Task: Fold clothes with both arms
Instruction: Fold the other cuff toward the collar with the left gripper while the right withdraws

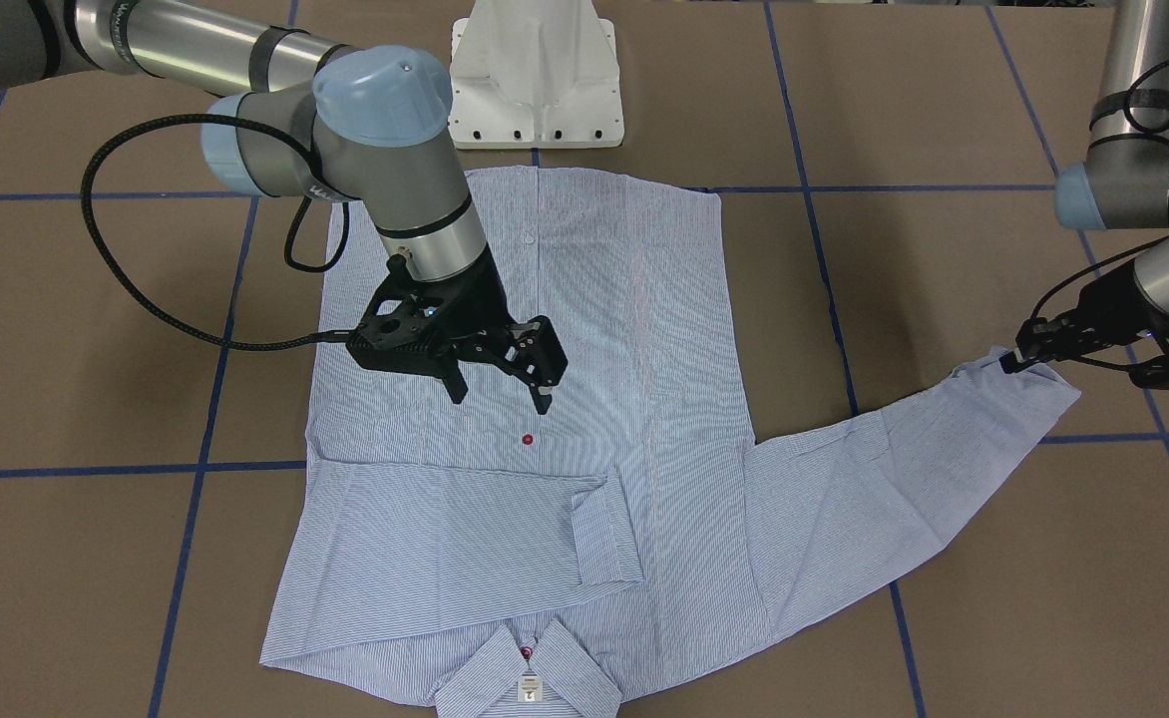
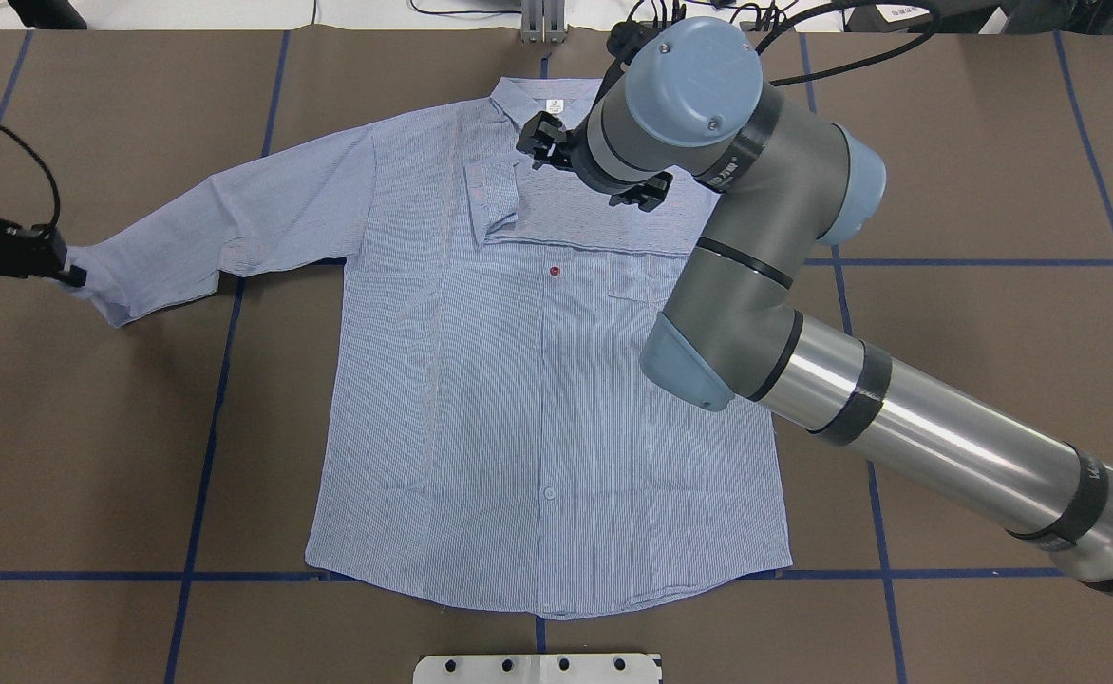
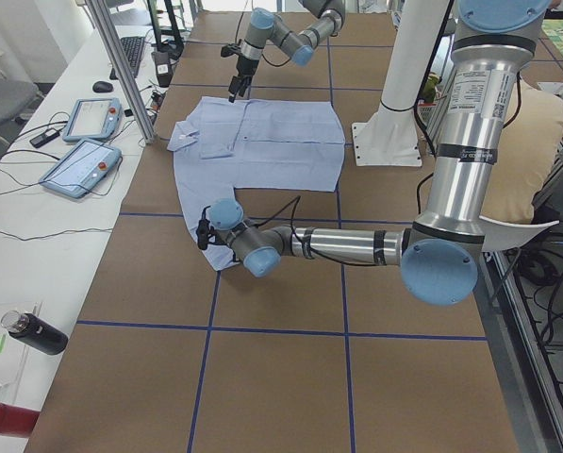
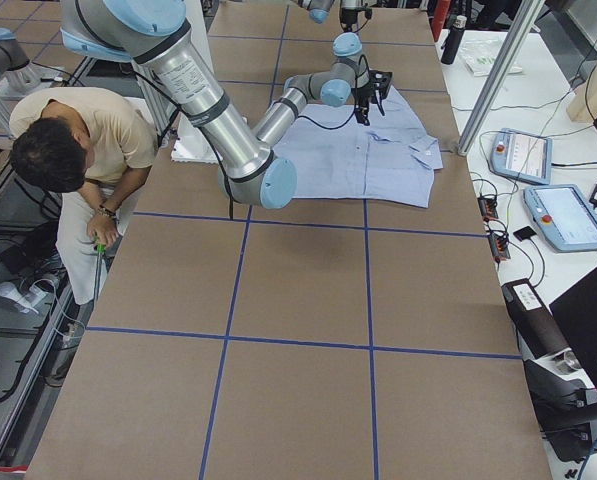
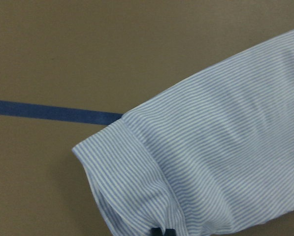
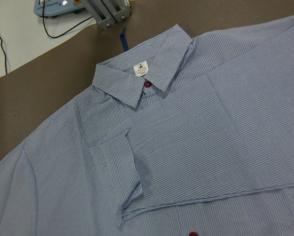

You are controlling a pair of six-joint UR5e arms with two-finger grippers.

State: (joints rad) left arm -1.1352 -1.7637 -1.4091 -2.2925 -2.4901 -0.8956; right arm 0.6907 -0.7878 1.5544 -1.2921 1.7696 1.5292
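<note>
Left end effector (image 1: 1011, 364): clamped on cuff (image 1: 1038, 394)
Right end effector (image 1: 502, 399): held apart, above shirt (image 1: 624, 299)
Sleeve (image 1: 874, 479): outstretched leftward; left arm nearer

Shirt (image 2: 481, 399): light blue, fine white pinstripes (button (image 2: 554, 272) red, neck label (image 6: 140, 69) white); worktop (image 2: 974, 142) brown, crossed by blue tape lines (image 2: 974, 261).

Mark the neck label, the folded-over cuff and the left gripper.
neck label (image 6: 140, 69), right wrist view, centre of the white tag.
folded-over cuff (image 1: 606, 534), front-facing view, middle of the cuff band.
left gripper (image 2: 70, 276), overhead view, between fingertips gripping the shirt (image 2: 537, 408).
</note>
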